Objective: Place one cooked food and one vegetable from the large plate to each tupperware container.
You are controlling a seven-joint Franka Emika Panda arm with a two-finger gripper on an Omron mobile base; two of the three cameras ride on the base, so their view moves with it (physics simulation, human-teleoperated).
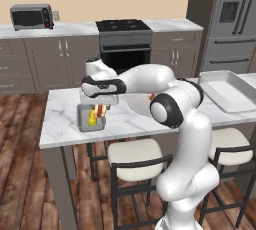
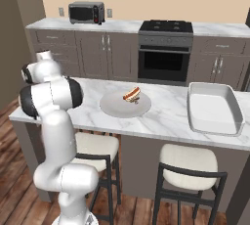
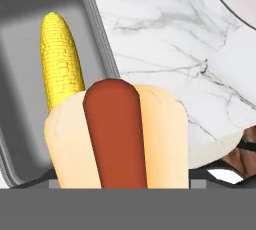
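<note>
A white marble island counter [image 2: 166, 114] carries the things. Directly on it lie a small grey tupperware container [image 1: 82, 120] near its left end, a large round plate [image 2: 114, 106] toward the middle, and a big white rectangular tray [image 2: 215, 123] at the right end.

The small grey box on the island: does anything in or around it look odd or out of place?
Nothing looks spilled or broken. The corn cob lies inside the small grey box. A hot dog sits close to the hand camera, over the box's rim. Another hot dog rests on the large plate.
</note>
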